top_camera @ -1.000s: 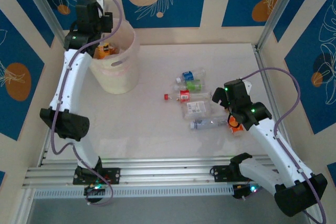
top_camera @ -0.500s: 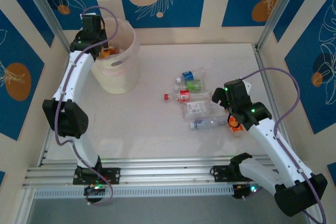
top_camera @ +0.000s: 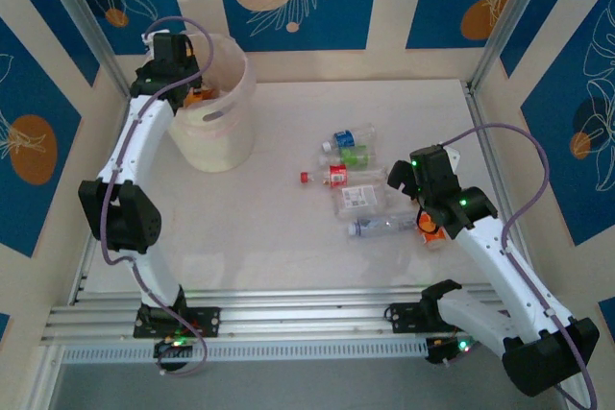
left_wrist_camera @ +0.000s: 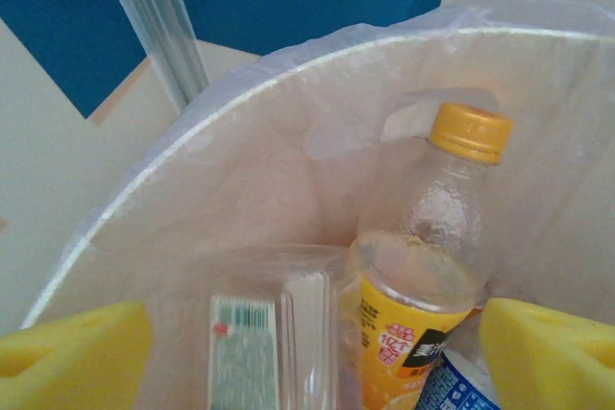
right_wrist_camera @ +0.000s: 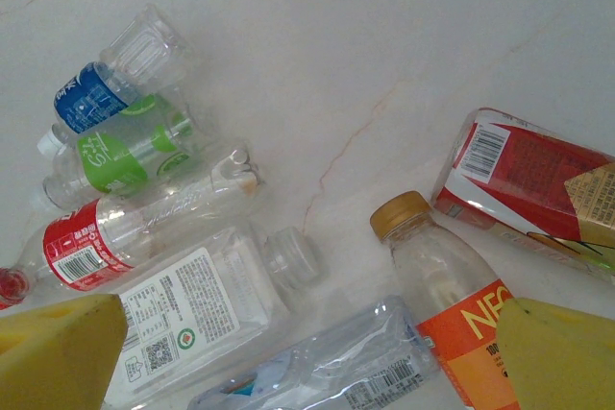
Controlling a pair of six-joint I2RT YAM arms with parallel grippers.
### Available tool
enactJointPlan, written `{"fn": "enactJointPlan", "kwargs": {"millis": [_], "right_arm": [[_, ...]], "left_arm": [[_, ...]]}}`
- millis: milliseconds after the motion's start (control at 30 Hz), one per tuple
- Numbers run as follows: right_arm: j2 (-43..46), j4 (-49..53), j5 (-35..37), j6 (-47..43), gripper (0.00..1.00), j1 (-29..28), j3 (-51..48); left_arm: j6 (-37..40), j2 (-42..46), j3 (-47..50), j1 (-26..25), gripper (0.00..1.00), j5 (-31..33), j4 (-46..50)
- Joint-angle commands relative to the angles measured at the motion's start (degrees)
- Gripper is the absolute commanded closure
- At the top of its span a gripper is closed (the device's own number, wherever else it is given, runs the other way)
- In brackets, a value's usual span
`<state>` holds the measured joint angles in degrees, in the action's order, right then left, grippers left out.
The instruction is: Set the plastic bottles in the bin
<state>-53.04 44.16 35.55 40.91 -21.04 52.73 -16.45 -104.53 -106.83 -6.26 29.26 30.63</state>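
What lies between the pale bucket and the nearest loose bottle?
Top view: bare white tabletop between the translucent pink-white plastic bin and the red-capped, red-labelled clear bottle.

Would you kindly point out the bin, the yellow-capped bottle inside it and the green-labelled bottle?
bin [top_camera: 216,141], top external view, front wall.
yellow-capped bottle [left_wrist_camera: 423,247], left wrist view, clear upper body.
green-labelled bottle [right_wrist_camera: 120,156], right wrist view, green label.

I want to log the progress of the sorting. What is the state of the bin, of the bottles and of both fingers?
bin, upright, bottles inside.
yellow-capped bottle, capped, in the bin.
green-label bottle, lying on its side, capped.
red-label bottle, lying, capped.
orange-label bottle, lying, capped.
left fingers, open above the bin.
right fingers, open above the lying bottles.
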Motion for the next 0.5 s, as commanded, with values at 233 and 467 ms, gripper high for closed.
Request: {"fn": "enactJointPlan", "kwargs": {"millis": [233,467], "right_arm": [[0.8,-0.6,-0.4,0.0,0.01,-0.4,0.1],[-0.1,-0.9,-1.4,0.5,0.01,-0.4,0.3]], "left_arm": [[0.2,-0.1,-6.1,1.0,0.07,-2.4,3.7],[0.1,3.5,-7.4,0.7,0.01,-11.8,5.0]]}}
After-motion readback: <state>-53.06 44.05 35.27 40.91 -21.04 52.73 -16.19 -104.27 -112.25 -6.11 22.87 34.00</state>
